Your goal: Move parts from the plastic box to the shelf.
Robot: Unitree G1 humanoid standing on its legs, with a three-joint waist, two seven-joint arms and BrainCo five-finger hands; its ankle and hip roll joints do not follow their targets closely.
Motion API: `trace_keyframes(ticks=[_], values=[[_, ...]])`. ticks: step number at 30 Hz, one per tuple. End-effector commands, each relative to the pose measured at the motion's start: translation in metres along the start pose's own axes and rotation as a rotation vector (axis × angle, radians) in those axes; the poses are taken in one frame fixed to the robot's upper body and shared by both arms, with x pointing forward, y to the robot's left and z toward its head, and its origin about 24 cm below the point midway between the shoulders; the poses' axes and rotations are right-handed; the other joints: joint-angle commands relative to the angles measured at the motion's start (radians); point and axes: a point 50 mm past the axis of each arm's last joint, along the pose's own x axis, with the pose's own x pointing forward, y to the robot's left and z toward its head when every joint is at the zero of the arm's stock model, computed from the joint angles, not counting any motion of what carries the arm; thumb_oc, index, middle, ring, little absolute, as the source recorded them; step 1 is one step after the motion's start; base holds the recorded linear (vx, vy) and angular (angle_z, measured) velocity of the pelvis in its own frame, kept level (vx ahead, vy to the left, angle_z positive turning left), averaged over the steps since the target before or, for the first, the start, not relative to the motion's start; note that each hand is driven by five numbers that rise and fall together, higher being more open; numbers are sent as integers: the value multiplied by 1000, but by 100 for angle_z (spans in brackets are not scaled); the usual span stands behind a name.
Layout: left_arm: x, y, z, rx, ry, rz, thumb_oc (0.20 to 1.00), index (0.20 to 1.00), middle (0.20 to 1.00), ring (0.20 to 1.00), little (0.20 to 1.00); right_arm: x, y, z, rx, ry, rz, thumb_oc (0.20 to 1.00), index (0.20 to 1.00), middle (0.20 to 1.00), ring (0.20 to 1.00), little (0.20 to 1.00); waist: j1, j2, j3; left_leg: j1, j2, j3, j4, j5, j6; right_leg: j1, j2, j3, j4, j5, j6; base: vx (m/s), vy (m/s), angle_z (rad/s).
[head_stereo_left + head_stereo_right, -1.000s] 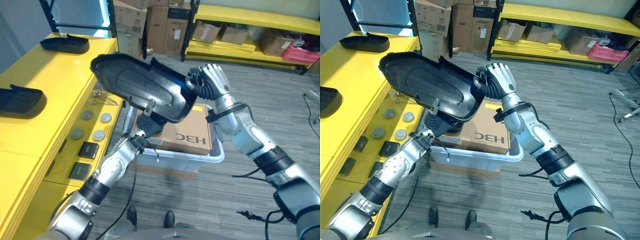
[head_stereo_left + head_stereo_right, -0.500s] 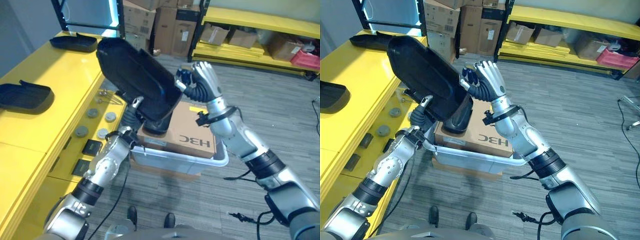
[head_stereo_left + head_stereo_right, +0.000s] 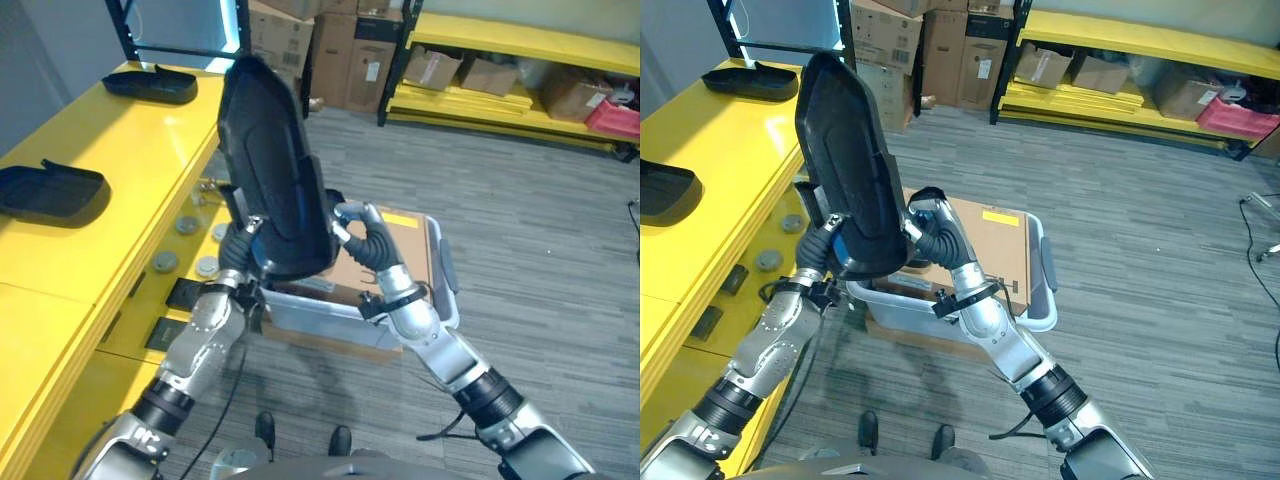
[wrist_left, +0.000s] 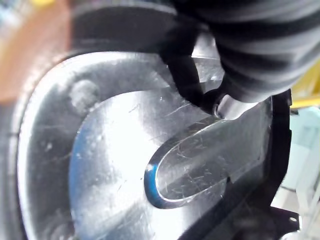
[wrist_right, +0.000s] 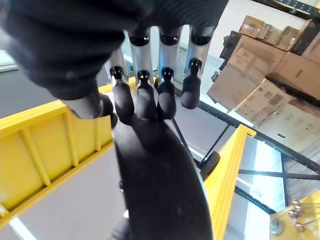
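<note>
- The large black part (image 3: 272,185) stands almost upright between both hands, above the near left corner of the plastic box (image 3: 440,300) — a second ago it lay tilted flat, broad face up, and higher over the box.
- The left hand (image 3: 238,262) is at the part's lower left side at the box's left rim; its wrist view shows a dark-tipped finger against the part's glossy inner face, but I cannot tell how far the fingers curl.
- The right hand (image 3: 930,225) has dropped from the part's upper right edge to its lower right side; in its wrist view the fingers (image 5: 145,95) and thumb pinch the part's thin edge.
- The plastic box holds a brown carton (image 3: 990,245) and sits on a flat brown cardboard box on the grey carpeted floor (image 3: 520,220).
- The yellow shelf (image 3: 110,180) runs along the left, with two black parts on top — one nearer (image 3: 50,195), one farther back (image 3: 150,85) — and round discs (image 3: 165,262) and dark plates (image 3: 180,295) on its lower ledge.
- Farther off are stacked cardboard boxes (image 3: 320,40) and a yellow rack (image 3: 520,60) holding more cartons.
</note>
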Motion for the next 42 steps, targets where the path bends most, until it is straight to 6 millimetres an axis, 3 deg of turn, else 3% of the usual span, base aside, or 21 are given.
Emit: trace_keyframes(ticks=[1, 5, 9, 10, 11, 13, 15, 18, 19, 21, 23, 26, 29, 31, 34, 36, 37, 38, 42], values=[[14, 0, 64, 232, -496, 102, 200, 200, 200, 200, 200, -10, -11, -4, 115, 40, -148, 1000, 1000, 1000, 1000, 1000, 11, 9, -8, 47, 38, -32, -8, -124, -30, 68, -42, -18, 10, -110, 60, 29, 6, 7], [6, 26, 68, 394, -584, 229, 200, 200, 200, 200, 200, -41, -29, -32, 156, 222, -214, 1000, 1000, 1000, 1000, 1000, -23, 12, -10, 53, 44, -16, -8, -126, -30, 63, -43, 1, 17, -111, 62, 30, 30, 1], [-3, 48, 72, 420, -630, 290, 200, 200, 200, 200, 200, -77, -35, -62, 150, 431, -159, 1000, 1000, 1000, 1000, 1000, -48, 11, -9, 58, 48, 0, -8, -129, -29, 55, -46, 11, 30, -118, 62, 32, 52, -10], [-6, 55, 74, 420, -645, 304, 200, 200, 200, 200, 200, -94, -35, -77, 178, 543, -134, 1000, 1000, 1000, 1000, 1000, -53, 9, -8, 59, 48, 4, -8, -131, -30, 54, -47, 12, 33, -121, 62, 42, 53, -23], [-11, 63, 77, 408, -661, 315, 200, 200, 200, 200, 200, -125, -31, -99, 256, 732, -88, 1000, 1000, 1000, 1000, 1000, -54, 3, -7, 61, 47, 5, -8, -133, -30, 55, -50, 9, 35, -123, 62, 47, 55, -16], [-17, 67, 79, 406, -672, 318, 200, 200, 200, 200, 200, -147, -27, -109, 264, 839, -73, 1000, 1000, 1000, 1000, 1000, -49, -2, -7, 63, 44, 1, -8, -136, -31, 57, -51, 6, 31, -122, 63, 45, 38, -4], [-31, 74, 86, 397, -698, 310, 200, 200, 200, 200, 200, -209, -10, -131, 303, 1146, 43, 1000, 1000, 1000, 1000, 1000, -18, -9, 0, 71, 37, -23, -8, -139, -28, 59, -59, -2, 47, -130, 62, 64, 32, -2], [-35, 70, 95, 405, -719, 277, 200, 200, 200, 200, 200, -257, 5, -139, 353, 1377, 139, 1000, 1000, 1000, 1000, 1000, 8, -9, 10, 68, 27, -71, -8, -138, -19, 55, -50, 11, 81, -151, 52, 76, -40, 6], [-33, 66, 97, 384, -724, 238, 200, 200, 200, 200, 200, -279, 11, -140, 374, 1481, 146, 1000, 1000, 1000, 1000, 1000, 14, -7, 19, 67, 16, -130, -8, -139, -12, 57, -28, 49, 89, -163, 37, 127, -95, 44], [-31, 62, 99, 367, -735, 195, 200, 200, 200, 200, 200, -302, 19, -138, 452, 1611, 107, 1000, 1000, 1000, 1000, 1000, 17, -5, 24, 62, 0, -195, -8, -136, -9, 57, -1, 88, 89, -171, 19, 123, -108, 108], [-31, 62, 103, 350, -736, 189, 200, 200, 200, 200, 200, -323, 27, -135, 521, 1757, 73, 1000, 1000, 1000, 1000, 1000, 38, -2, 26, 46, -4, -233, -8, -116, -25, 61, 13, 76, 86, -173, 9, 62, -114, 150], [-32, 66, 105, 344, -728, 213, 200, 200, 200, 200, 200, -336, 28, -134, 555, 1832, 44, 1000, 1000, 1000, 1000, 1000, 61, 4, 32, 35, 0, -257, -8, -97, -42, 70, 21, 53, 83, -180, 1, 24, -95, 112], [-35, 74, 107, 312, -688, 251, 200, 200, 200, 200, 200, -355, 30, -128, 585, 2010, 72, 1000, 1000, 1000, 1000, 1000, 111, 20, 48, -3, 10, -260, -5, -55, -83, 89, 31, -6, 89, -200, -13, 22, -92, 43], [-35, 76, 104, 277, -658, 214, 200, 200, 200, 200, 200, -356, 29, -128, 600, 2025, 17, 1000, 1000, 1000, 1000, 1000, 126, 28, 72, -30, 41, -156, 16, -38, -107, 116, 18, -87, 108, -211, -15, 1, -26, 102], [-36, 76, 101, 258, -642, 169, 200, 200, 200, 200, 200, -350, 25, -132, 633, 2017, -79, 1000, 1000, 1000, 1000, 1000, 114, 31, 81, -47, 74, -13, 73, -52, -108, 119, -4, -165, 130, -212, -16, -16, 45, 122], [-36, 76, 98, 254, -637, 160, 200, 200, 200, 200, 200, -347, 21, -135, 647, 2010, -122, 1000, 1000, 1000, 1000, 1000, 101, 25, 81, -31, 89, 60, 116, -97, -103, 121, -19, -185, 147, -229, -14, 7, 112, 178], [-33, 75, 96, 242, -635, 157, 200, 200, 200, 200, 200, -343, 17, -138, 661, 2009, -155, 1000, 1000, 1000, 1000, 1000, 75, 14, 82, -21, 110, 177, 203, -157, -76, 112, -49, -233, 163, -215, -11, -34, 316, 214], [-27, 72, 100, 237, -649, 175, 200, 200, 200, 200, 200, -344, 16, -137, 650, 2031, -106, 1000, 1000, 1000, 1000, 1000, 60, 9, 75, -8, 109, 241, 242, -207, -53, 115, -69, -270, 171, -210, -5, 11, 356, 205], [-24, 68, 103, 255, -653, 163, 200, 200, 200, 200, 200, -352, 22, -132, 641, 2093, -1, 1000, 1000, 1000, 1000, 1000, 55, 38, 51, 52, 82, 254, 119, -181, -45, 106, -76, -296, 226, -244, 1, 108, 250, 104]])
